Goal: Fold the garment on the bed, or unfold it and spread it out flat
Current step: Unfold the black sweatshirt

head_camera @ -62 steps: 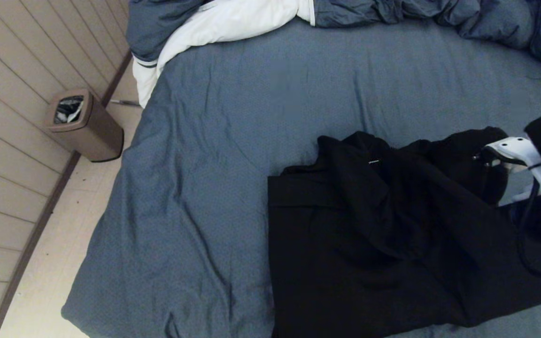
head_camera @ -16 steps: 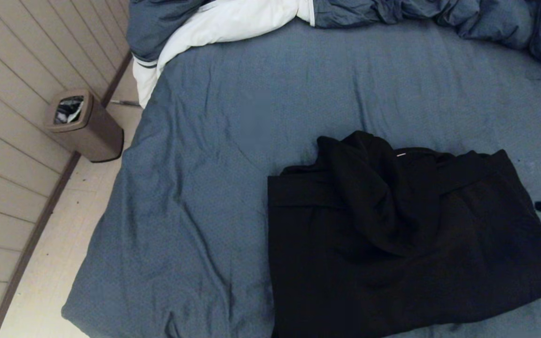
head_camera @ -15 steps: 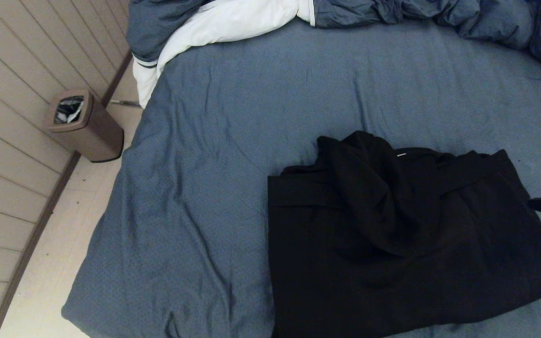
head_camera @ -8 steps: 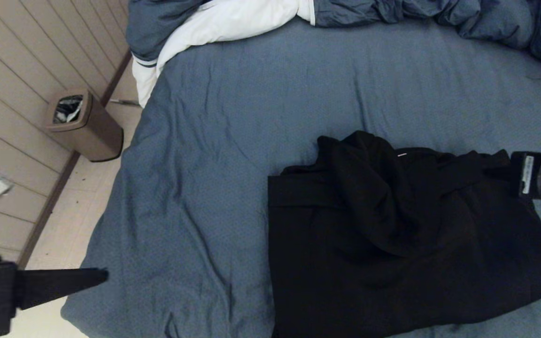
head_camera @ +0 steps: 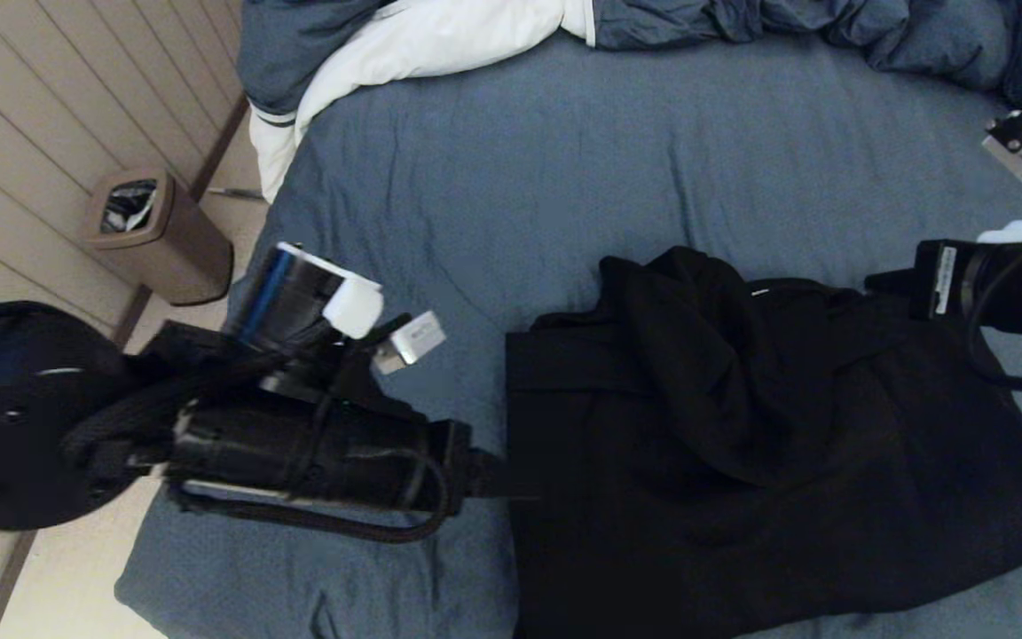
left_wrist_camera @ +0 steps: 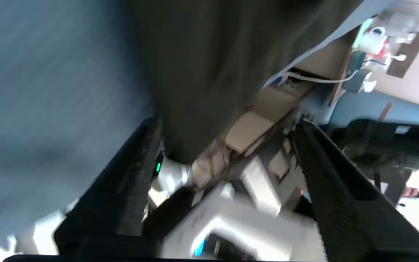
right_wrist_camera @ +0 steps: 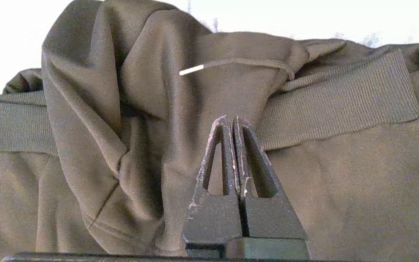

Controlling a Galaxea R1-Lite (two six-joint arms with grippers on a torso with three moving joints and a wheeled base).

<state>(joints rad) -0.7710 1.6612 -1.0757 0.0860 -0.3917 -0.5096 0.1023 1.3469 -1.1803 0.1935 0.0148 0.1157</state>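
1. A rumpled blue-grey duvet (head_camera: 742, 22) with white lining lies bunched along the far edge of the bed (head_camera: 493, 160). A brown waste bin (head_camera: 161, 235) stands on the floor beside the bed's left side.
2. The garment (head_camera: 742, 461), a black hooded sweatshirt, lies partly folded on the near right part of the bed, ribbed hem showing.
3. The left gripper (left_wrist_camera: 227, 153) sits at the garment's left edge, fingers spread wide, empty; dark cloth shows just beyond the fingertips.
4. The right gripper (right_wrist_camera: 233, 125) is at the garment's far right corner, fingers pressed together over the ribbed hem, pinching nothing visible.
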